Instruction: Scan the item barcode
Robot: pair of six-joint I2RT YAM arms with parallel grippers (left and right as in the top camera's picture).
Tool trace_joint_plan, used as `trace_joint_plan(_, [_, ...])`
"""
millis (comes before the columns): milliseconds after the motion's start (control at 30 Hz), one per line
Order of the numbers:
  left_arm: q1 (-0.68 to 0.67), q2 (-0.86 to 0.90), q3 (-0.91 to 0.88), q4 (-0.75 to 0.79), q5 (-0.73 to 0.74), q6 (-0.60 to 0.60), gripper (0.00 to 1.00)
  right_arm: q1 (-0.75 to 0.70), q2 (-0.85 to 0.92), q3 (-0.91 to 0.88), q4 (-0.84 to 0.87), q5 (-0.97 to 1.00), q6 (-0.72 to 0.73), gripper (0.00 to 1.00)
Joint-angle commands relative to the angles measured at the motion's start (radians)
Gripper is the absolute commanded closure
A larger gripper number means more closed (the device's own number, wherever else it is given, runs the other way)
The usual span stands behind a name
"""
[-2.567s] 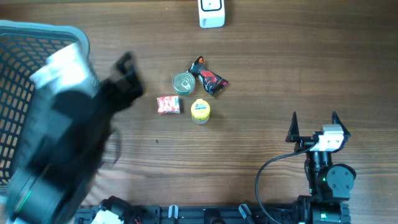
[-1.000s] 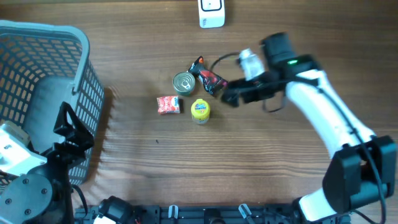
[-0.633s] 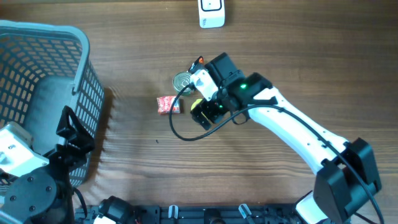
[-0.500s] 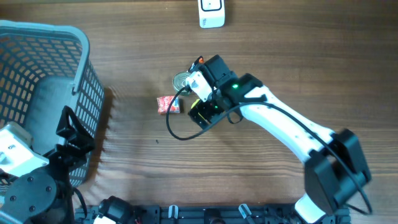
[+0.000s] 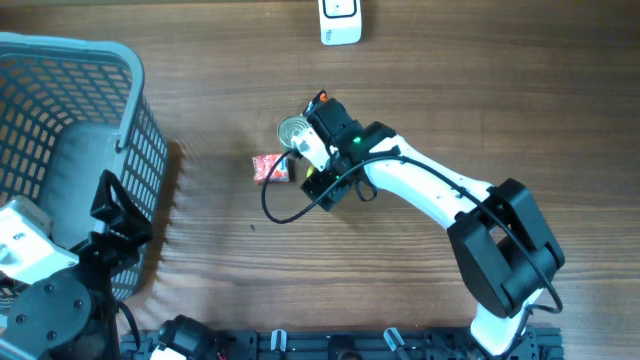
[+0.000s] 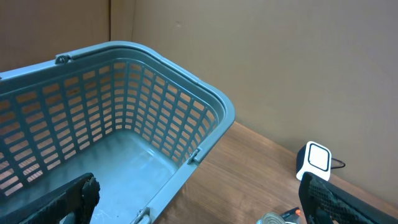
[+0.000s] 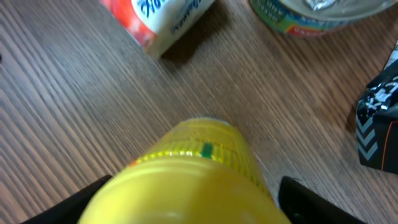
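A yellow-lidded jar [image 7: 199,180] stands upright on the wooden table and fills the right wrist view. My right gripper [image 7: 198,208] is lowered over it, open, one finger on each side of the jar. From overhead the right gripper [image 5: 322,178] covers the jar. The white scanner [image 5: 340,22] stands at the far edge and also shows in the left wrist view as the scanner [image 6: 317,158]. My left gripper [image 5: 120,212] is open at the near left beside the basket, with nothing in it.
A red-and-white packet [image 5: 268,168] lies just left of the jar. A round tin can [image 5: 293,131] and a black-and-red packet [image 7: 379,124] sit just beyond it. A large blue-grey basket [image 5: 60,120] takes up the left side.
The right arm swung left from the near right and came down over the yellow jar, its jaws narrowing slightly. The left arm settled at the near left.
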Motion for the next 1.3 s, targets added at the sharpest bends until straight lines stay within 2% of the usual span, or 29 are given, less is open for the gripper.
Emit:
trace_joint_plan(0, [-0.004,0.002,-0.003,-0.001,-0.016,-0.007,0.00,0.006,0.008,0.015,0.010,-0.010,0.010,0.23])
trace_joint_plan(167, [-0.004,0.002,-0.003,-0.001,-0.016,-0.007,0.00,0.005,0.008,0.015,0.027,-0.002,0.086,0.35])
trace_joint_plan(367, [-0.004,0.002,-0.003,-0.005,-0.016,-0.007,0.00,0.005,0.008,0.015,0.053,0.038,0.229,0.39])
trace_joint_plan(567, [-0.004,0.002,-0.003,-0.005,-0.016,-0.007,0.00,0.005,0.008,0.015,0.045,0.120,0.511,0.41])
trace_joint_plan(633, [-0.004,0.002,-0.003,-0.005,-0.016,-0.007,0.00,0.005,0.008,0.015,0.040,0.123,0.622,0.45])
trace_joint_plan(867, [-0.004,0.002,-0.003,-0.005,-0.016,-0.007,0.00,0.005,0.008,0.015,-0.043,0.113,1.115,0.46])
trace_joint_plan(1033, [-0.004,0.002,-0.003,-0.005,-0.016,-0.007,0.00,0.005,0.008,0.015,-0.062,0.037,1.259,0.45])
trace_joint_plan(1133, [-0.004,0.002,-0.003,-0.005,-0.006,-0.007,0.00,0.005,0.008,0.015,-0.063,0.006,1.320,0.36])
trace_joint_plan(1200, [-0.004,0.002,-0.003,-0.005,0.003,-0.007,0.00,0.005,0.008,0.015,-0.062,-0.017,1.356,0.36])
trace_joint_plan(1233, [-0.004,0.002,-0.003,-0.006,0.003,-0.006,0.00,0.005,0.008,0.015,-0.062,-0.035,1.374,0.30])
trace_joint_plan(1267, [-0.004,0.002,-0.003,-0.006,0.003,-0.006,0.00,0.005,0.008,0.015,-0.058,-0.051,1.391,0.07])
